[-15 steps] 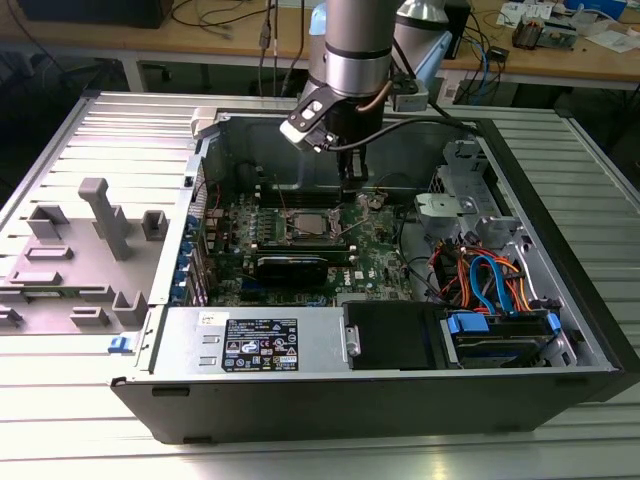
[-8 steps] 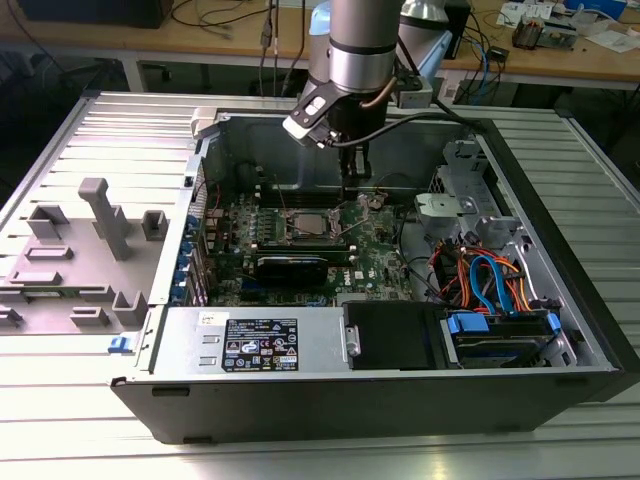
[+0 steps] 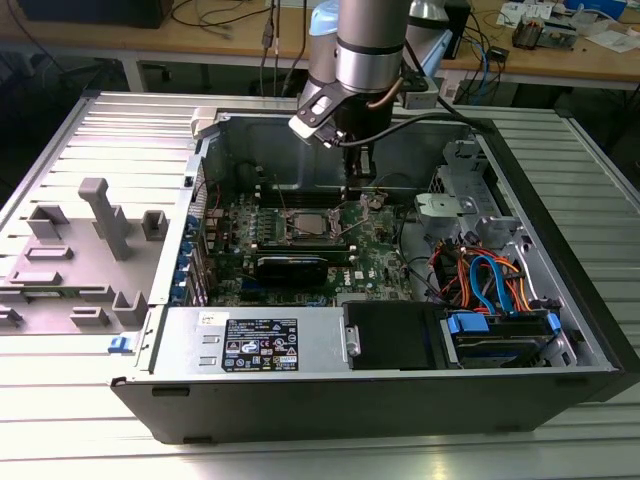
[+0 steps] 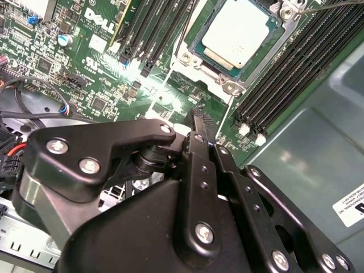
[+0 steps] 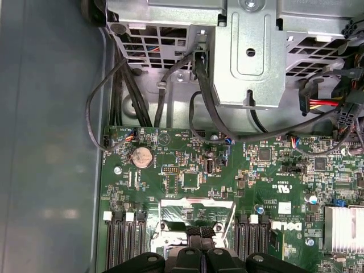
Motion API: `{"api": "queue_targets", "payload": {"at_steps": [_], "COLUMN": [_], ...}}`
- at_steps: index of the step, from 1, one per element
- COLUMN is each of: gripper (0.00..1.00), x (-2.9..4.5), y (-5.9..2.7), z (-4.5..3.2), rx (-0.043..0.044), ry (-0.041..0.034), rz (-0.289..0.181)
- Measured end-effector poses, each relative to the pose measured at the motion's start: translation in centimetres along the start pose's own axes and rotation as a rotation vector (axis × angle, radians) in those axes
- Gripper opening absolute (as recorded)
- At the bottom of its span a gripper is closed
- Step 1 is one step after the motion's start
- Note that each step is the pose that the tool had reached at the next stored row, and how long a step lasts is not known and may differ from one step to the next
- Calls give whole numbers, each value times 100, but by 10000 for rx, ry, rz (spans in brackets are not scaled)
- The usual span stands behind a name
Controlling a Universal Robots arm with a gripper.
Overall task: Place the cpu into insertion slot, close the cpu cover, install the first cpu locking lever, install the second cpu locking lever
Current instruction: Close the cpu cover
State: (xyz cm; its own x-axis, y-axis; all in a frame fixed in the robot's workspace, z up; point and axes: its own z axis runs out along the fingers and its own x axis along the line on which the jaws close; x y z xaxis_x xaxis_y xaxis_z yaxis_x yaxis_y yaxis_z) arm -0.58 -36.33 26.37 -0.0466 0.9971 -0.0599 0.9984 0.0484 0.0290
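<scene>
Sitting in insertion slot (image 4: 192, 50): cpu (image 4: 239, 31) | tool (image 4: 199, 111) pinched together, empty

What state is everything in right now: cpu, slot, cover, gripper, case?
cpu: lying flat in the insertion slot, metal top up.
insertion slot: filled by the cpu.
cpu cover: appears open, not lying over the cpu.
gripper: shut, nothing between its fingers, low over the board beside the slot.
computer case: side open, motherboard exposed.
</scene>
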Motion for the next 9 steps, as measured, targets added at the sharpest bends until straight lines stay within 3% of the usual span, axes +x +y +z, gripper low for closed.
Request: {"api": "queue_targets", "payload": {"at_steps": [9], "gripper": [11], "x": [0], "y": [9], "z": [0], "rx": [5], "ry": [1], "rz": [0]}}
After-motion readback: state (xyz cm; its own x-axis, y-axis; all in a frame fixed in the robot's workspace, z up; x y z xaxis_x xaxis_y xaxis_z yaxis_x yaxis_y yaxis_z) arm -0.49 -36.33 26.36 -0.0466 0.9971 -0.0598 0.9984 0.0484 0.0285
